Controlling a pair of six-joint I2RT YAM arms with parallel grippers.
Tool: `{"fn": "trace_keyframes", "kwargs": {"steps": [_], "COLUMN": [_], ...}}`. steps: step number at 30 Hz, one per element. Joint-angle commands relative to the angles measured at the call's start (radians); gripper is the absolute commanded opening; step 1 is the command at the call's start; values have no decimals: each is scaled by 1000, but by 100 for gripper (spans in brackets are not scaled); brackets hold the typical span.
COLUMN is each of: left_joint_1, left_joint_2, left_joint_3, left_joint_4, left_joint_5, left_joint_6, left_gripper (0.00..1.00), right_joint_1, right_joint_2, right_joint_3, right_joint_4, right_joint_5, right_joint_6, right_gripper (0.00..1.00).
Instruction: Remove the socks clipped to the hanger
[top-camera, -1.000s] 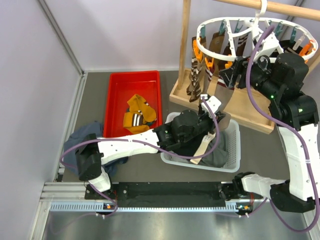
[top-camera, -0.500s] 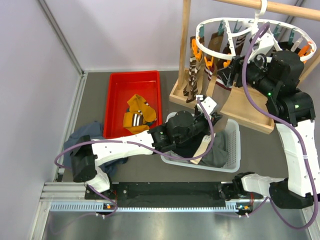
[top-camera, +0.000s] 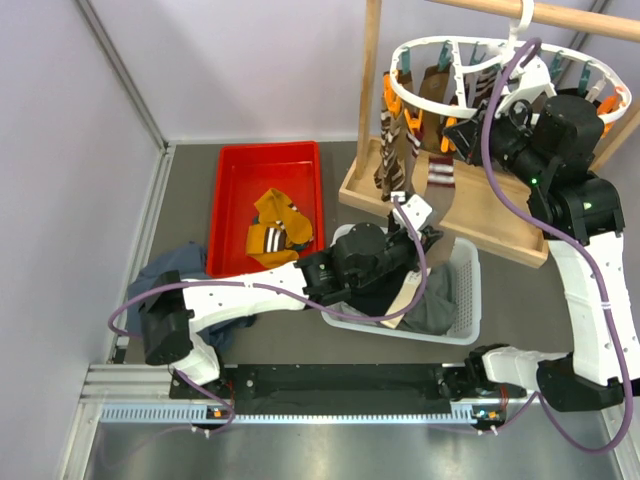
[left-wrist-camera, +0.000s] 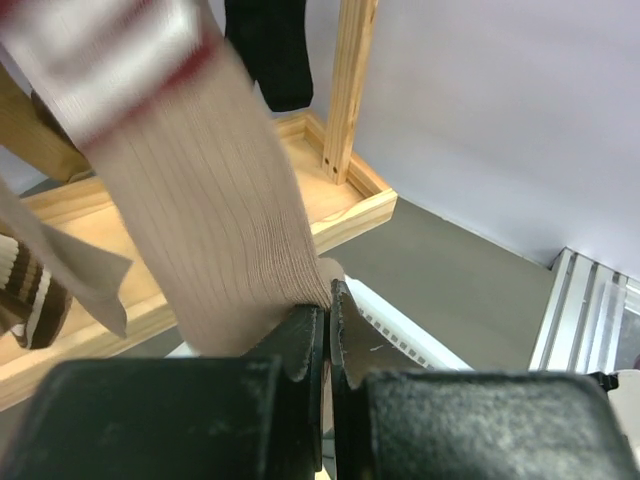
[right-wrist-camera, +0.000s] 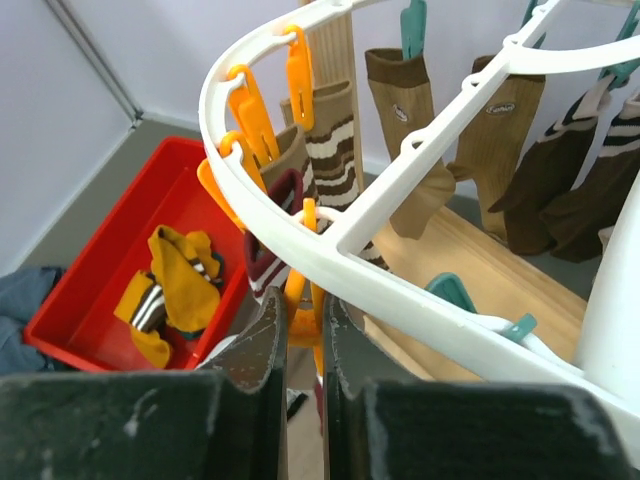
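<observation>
Pinching the lower end of a beige sock (left-wrist-camera: 205, 210) in my left hand (left-wrist-camera: 328, 300), fingers pressed together on the cloth, I hold it low over the basket (top-camera: 468, 300). From that hand the sock runs up toward the white hanger (right-wrist-camera: 385, 300), its long axis near upright. My right hand (right-wrist-camera: 304, 308) is at the rim, fingers squeezed on an orange clip (right-wrist-camera: 297, 298). This clip no longer holds the sock; its striped top has come free below the clip.
</observation>
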Motion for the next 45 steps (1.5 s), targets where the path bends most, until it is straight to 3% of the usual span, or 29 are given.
{"fn": "trace_keyframes", "kwargs": {"steps": [1, 5, 11, 19, 25, 29, 33, 39, 40, 41, 45], "left_joint_1": [-4, -4, 24, 196, 398, 551, 619, 708, 707, 708, 730], "left_joint_2": [-53, -70, -130, -277, -322, -274, -201, -41, -21, 6, 37], "left_joint_3": [-25, -50, -104, -170, -188, -188, -193, -188, -188, -187, -157], "left_joint_4": [26, 18, -76, -261, -434, -515, -534, -572, -581, -607, -673], "left_joint_5": [-35, -65, -301, -473, -466, -400, -401, -309, -317, -326, -328], "left_joint_6": [-9, -12, -44, -148, -271, -348, -366, -451, -461, -487, -527], "left_gripper": [0, 0, 0, 0, 0, 0, 4, 12, 16, 31, 50], "right_joint_1": [-5, -5, -5, -7, -5, -5, -7, -8, -7, -8, -7], "right_joint_2": [-13, -14, -34, -51, -76, -90, -97, -97, -100, -100, -111], "right_joint_3": [14, 18, 17, 5, -4, -9, -20, -26, -26, -26, -31], "right_joint_4": [39, 33, -10, -53, -59, -65, -57, -62, -63, -63, -67], "right_joint_5": [28, 50, 123, 263, 343, 403, 459, 490, 487, 484, 485], "right_joint_6": [13, 16, 2, -20, -29, -41, -59, -63, -64, -63, -67], "right_gripper": [0, 0, 0, 5, 7, 9, 10, 12, 14, 14, 16]}}
